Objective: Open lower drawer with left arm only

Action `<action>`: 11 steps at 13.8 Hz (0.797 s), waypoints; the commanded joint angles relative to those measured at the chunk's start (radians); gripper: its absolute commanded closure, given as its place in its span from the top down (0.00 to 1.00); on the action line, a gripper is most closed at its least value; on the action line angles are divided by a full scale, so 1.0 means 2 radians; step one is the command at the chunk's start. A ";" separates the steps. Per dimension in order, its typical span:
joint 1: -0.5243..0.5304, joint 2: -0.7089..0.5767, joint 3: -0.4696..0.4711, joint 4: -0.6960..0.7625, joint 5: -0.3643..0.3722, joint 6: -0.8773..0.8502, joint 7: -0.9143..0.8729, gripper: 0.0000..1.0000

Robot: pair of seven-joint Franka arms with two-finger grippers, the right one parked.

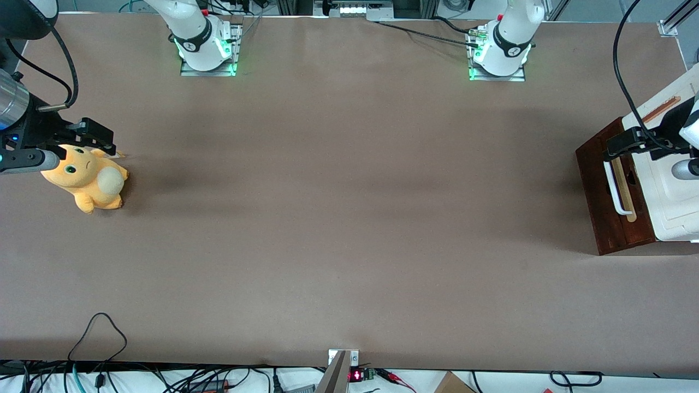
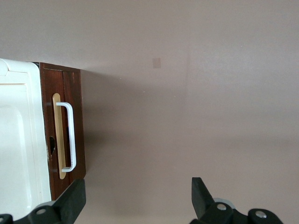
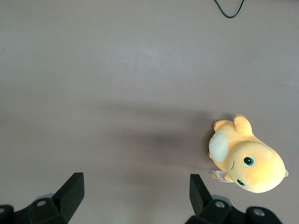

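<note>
Your claw (image 2: 135,198) hangs above the worktop (image 1: 338,218) at the working arm's end, its two black fingers (image 2: 70,198) spread wide with nothing between them. The wrist camera tells you this plainly; from the front, the claw (image 1: 620,144) shows only as a dark block over the cabinet, and you cannot read its fingers there.

The lower drawer (image 2: 63,130) lies just beside the claw and below it, its dark reddish-brown front flush with the cabinet, so it looks closed. The white handle (image 2: 70,137) sits on its pale wood strip, close to one finger but apart from it.

The front view gives you what the wrist camera misses: the left arm (image 1: 689,131) reaching over the cream-white cabinet top (image 1: 674,196), and a yellow plush toy (image 1: 90,180) well away at the parked arm's end.
</note>
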 commanded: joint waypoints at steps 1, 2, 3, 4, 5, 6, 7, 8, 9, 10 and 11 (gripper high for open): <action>0.002 -0.010 0.001 -0.007 -0.008 -0.007 0.013 1.00; 0.002 -0.010 0.001 -0.004 -0.007 -0.006 0.013 1.00; 0.002 -0.010 0.001 -0.004 -0.005 -0.006 0.009 1.00; 0.002 -0.009 0.001 -0.004 -0.003 -0.006 0.009 1.00; 0.002 -0.008 0.001 -0.004 -0.005 -0.006 0.012 1.00; 0.002 -0.008 0.001 -0.006 -0.006 -0.006 0.014 1.00; 0.002 -0.008 0.001 -0.008 -0.006 -0.007 0.014 1.00; 0.002 -0.008 0.001 -0.009 -0.006 -0.008 0.014 1.00; 0.002 -0.008 0.001 -0.009 -0.006 -0.011 0.014 1.00; 0.002 -0.006 0.001 -0.010 -0.007 -0.013 0.018 1.00; 0.002 -0.006 0.001 -0.012 -0.007 -0.014 0.028 1.00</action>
